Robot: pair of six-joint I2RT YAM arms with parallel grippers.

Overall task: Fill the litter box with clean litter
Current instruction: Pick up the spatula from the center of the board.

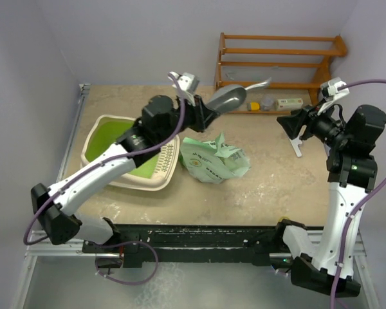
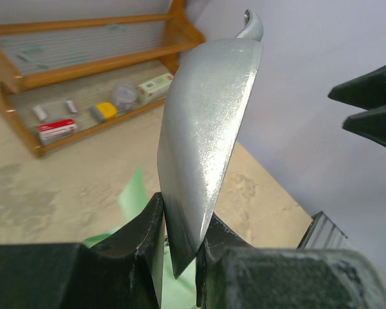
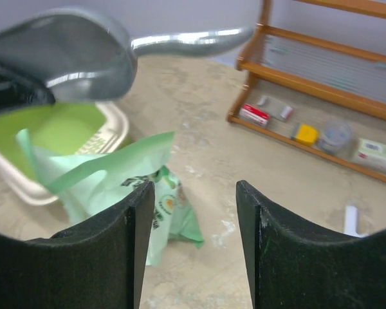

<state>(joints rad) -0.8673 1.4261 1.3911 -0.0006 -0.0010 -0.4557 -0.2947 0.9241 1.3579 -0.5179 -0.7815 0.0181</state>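
Left claw (image 1: 204,114) grips the scoop (image 1: 228,98), handle pointing far-right; the green bag (image 1: 213,161) lies just nearer, the litter box (image 1: 93,145) to its left. Right claw (image 1: 293,125) stands open.

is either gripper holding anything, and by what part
Left gripper clamps the shiny metal scoop by its bowl's rim; right gripper is open, empty.
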